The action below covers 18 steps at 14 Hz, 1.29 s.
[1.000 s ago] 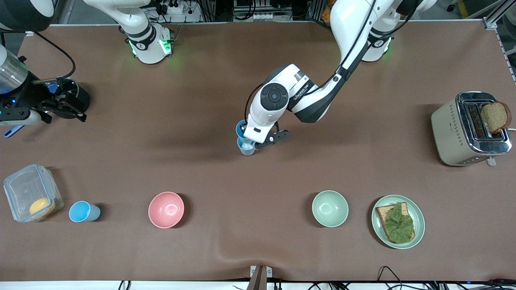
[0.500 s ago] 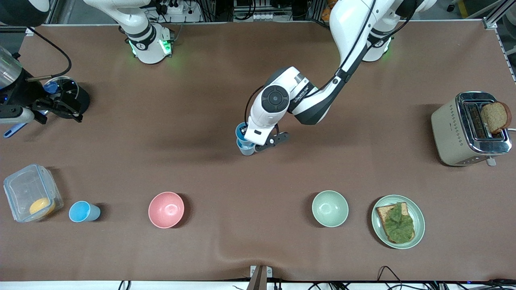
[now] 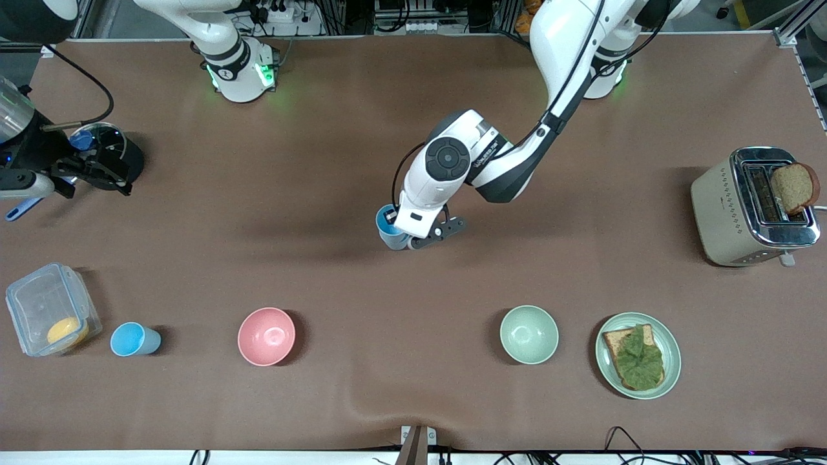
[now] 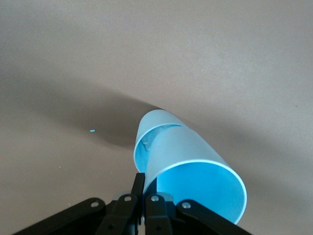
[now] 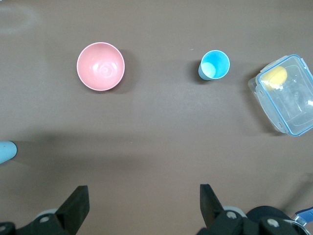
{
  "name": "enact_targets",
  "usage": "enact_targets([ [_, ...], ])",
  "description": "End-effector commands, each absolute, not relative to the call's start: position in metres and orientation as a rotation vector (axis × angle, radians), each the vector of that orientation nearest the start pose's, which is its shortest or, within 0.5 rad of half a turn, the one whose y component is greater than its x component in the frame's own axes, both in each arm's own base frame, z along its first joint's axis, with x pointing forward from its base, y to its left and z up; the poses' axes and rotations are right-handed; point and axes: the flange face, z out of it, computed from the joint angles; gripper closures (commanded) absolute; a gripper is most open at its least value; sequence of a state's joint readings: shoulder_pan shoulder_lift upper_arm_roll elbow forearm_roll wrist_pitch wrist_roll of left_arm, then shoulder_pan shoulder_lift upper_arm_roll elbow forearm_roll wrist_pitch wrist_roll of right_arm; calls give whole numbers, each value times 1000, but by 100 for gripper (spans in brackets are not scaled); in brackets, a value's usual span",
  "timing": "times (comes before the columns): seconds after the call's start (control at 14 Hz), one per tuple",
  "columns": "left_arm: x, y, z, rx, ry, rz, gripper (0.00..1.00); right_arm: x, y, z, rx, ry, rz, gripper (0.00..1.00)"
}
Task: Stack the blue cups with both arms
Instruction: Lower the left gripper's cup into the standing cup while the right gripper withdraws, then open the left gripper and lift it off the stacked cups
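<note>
**Front view.** At the centre of the frame, the left gripper (image 3: 417,234) is clenched on the wall of the upper light-blue, slightly tapered plastic cup (image 3: 386,223). The right gripper (image 3: 97,174) waits over the table at the right arm's end, in the upper part of the frame. A third light-blue plastic cup (image 3: 132,339) stands low in the frame at that same end, beside the round pink bowl (image 3: 266,336).

**Left wrist view.** The left gripper (image 4: 145,198) pinches the rim of the upper cup (image 4: 195,188), which sits partly inside the lower light-blue plastic cup (image 4: 149,128). The two cups look slightly out of line. I judge the step to be seating. I would press straight down along the taper and release only once the lower cup stands flat. Smooth, thin walls may wedge or slip.

**Right wrist view.** The right gripper (image 5: 144,208) is released, fingers wide apart. The third cup (image 5: 214,64) shows a whitish patch inside. The bowl (image 5: 100,66) is glossy.
</note>
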<state>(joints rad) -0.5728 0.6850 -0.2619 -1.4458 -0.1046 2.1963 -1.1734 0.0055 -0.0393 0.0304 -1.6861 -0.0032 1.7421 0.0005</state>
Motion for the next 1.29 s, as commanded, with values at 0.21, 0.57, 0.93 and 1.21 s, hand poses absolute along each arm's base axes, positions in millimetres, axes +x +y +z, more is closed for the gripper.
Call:
enact_targets([
  [0.21, 513, -522, 302, -3249, -786, 273, 93, 559, 14, 608, -3099, -34, -121, 0],
  [0.57, 514, -521, 304, -3251, -786, 271, 20, 559, 8, 607, -3096, -17, -117, 0],
  [0.93, 533, -501, 350, -3283, -787, 150, 0, 560, 8, 606, -3096, -17, -114, 0],
  [1.21, 575, -437, 363, -3190, -754, 62, 0, 560, 10, 607, -3096, -21, -116, 0],
])
